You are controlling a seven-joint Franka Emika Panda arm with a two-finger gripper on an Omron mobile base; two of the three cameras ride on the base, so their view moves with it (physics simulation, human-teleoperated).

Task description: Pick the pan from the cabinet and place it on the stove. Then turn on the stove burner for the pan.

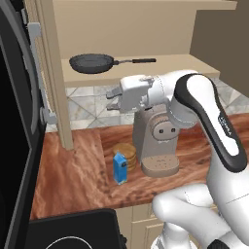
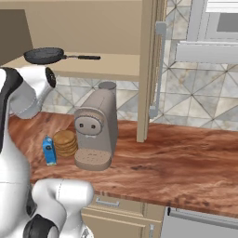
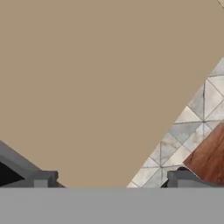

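The pan (image 1: 92, 62) sits flat on the shelf (image 1: 160, 65) of the open cabinet (image 1: 121, 24), its bowl toward the left end and its thin black handle (image 1: 136, 61) pointing right along the shelf. In the right base view the same pan (image 2: 44, 55) lies at the left of the shelf, handle running right.

The arm bends in front of the coffee machine (image 1: 155, 141), and the claw (image 1: 113, 98) points left, below the shelf edge and lower than the pan, not touching it. In the hand view the two fingertips (image 3: 41, 178) stand far apart at the bottom corners, so the claw is spread wide with nothing between its jaws. Ahead of it lies a plain tan cabinet surface (image 3: 96, 78), with grey tiled wall (image 3: 183, 127) and a corner of the wooden table (image 3: 210, 153) to the right.

On the table (image 1: 73, 170) a small blue carton (image 1: 120, 168) stands just beside a stack of round brown cookies (image 1: 125, 153), both to the left of the coffee machine. The cabinet door (image 1: 53, 73) stands open at the left, edge on, its silver bar handle (image 1: 41, 73) facing the microwave (image 1: 14, 146). A corner of the stove (image 1: 73, 231) with a white ring shows at the bottom left.
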